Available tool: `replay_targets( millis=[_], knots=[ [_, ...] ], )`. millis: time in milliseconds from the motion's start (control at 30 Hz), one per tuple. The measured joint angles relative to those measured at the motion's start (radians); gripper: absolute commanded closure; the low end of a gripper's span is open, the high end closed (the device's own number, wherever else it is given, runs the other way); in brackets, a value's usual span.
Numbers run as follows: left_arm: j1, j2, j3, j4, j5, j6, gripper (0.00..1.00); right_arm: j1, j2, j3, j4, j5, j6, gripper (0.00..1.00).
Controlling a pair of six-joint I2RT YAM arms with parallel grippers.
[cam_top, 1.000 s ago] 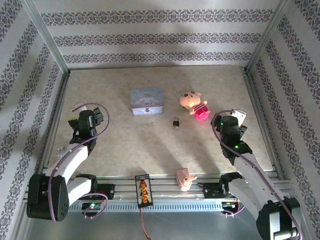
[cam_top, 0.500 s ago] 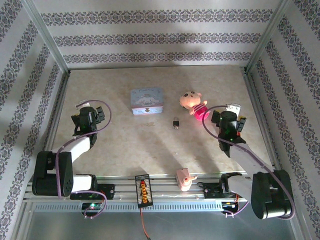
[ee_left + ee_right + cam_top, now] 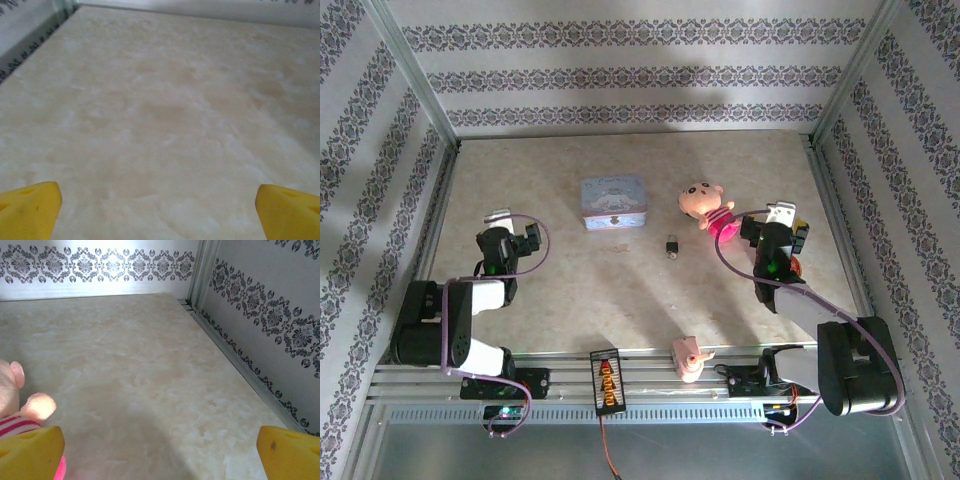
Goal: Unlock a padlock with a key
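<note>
The padlock (image 3: 672,245) is a tiny dark piece with a silvery part, lying on the beige table (image 3: 620,280) between the two arms. No separate key can be made out. My left gripper (image 3: 508,228) stands open low over the table's left side, well left of the padlock. In the left wrist view its yellow fingertips (image 3: 30,210) frame bare table, and the left gripper (image 3: 160,215) holds nothing. My right gripper (image 3: 775,222) is open at the right, beside the pink doll (image 3: 708,208). Bare table also lies between the right gripper's (image 3: 160,455) fingertips (image 3: 292,452).
A pale blue tin (image 3: 613,202) sits behind and left of the padlock. The doll (image 3: 15,405) lies at the left edge of the right wrist view. A small pink figure (image 3: 688,357) and a black-and-orange connector (image 3: 606,380) sit on the front rail. Patterned walls enclose the table.
Both arms have moved. The right gripper has moved farther from me, level with the doll. The left gripper has shifted slightly right. Both stayed open.
</note>
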Motion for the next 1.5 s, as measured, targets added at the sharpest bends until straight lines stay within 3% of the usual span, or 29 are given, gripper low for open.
replay_targets(
  millis=[233,600,867,1033,1200,1300,1500],
  knots=[
    [0.0,0.122,-0.025,0.182,0.118,0.041,0.01,0.0,0.0,-0.069,0.082,-0.005,-0.003,0.02],
    [0.0,0.133,0.017,0.18,0.322,0.109,0.01,-0.013,0.036,-0.148,0.251,-0.027,0.0,0.02],
    [0.0,0.133,0.018,0.179,0.287,0.109,0.01,-0.026,0.213,-0.148,0.411,-0.066,0.005,0.02],
    [0.0,0.133,0.018,0.179,0.272,0.109,0.01,-0.027,0.221,-0.149,0.451,-0.085,0.005,0.02],
    [0.0,0.133,0.019,0.179,0.267,0.109,0.01,-0.048,0.231,-0.149,0.473,-0.156,0.004,0.02],
    [0.0,0.133,0.02,0.179,0.267,0.109,0.01,-0.053,0.321,-0.14,0.539,-0.216,0.001,0.02],
    [0.0,0.133,0.02,0.179,0.267,0.109,0.01,-0.095,0.34,-0.065,0.437,-0.344,0.001,0.02]
  ],
)
